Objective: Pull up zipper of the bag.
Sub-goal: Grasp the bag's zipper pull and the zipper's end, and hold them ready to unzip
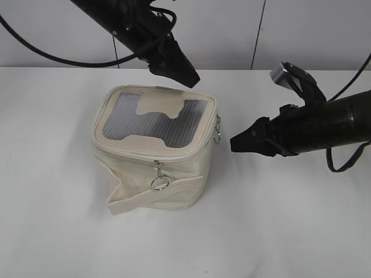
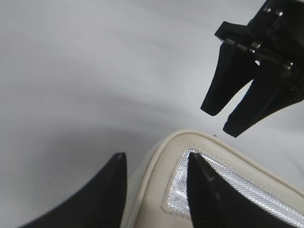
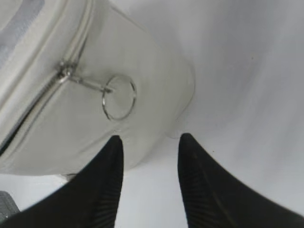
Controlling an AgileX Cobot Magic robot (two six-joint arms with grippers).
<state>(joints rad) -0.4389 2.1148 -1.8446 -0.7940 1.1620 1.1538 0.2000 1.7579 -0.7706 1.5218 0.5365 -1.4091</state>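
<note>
The cream bag [image 1: 153, 179] stands on the white table, its lid with grey mesh window and H patch facing up. Its zipper runs round the lid rim; one silver slider with ring pull [image 1: 160, 183] hangs on the front, another [image 1: 217, 132] on the right side. My left gripper [image 1: 188, 78] is open above the bag's back edge; in the left wrist view [image 2: 154, 159] its fingers straddle the lid rim [image 2: 164, 156]. My right gripper [image 1: 235, 143] is open and empty just right of the bag. The right wrist view [image 3: 149, 142] shows the side ring pull [image 3: 118, 97] just ahead.
The white table [image 1: 58, 231] stretches around the bag. A wide cream strap [image 1: 151, 194] wraps the bag's front. The grey wall [image 1: 232, 29] rises behind. My right gripper also shows in the left wrist view [image 2: 228, 118], beyond the bag.
</note>
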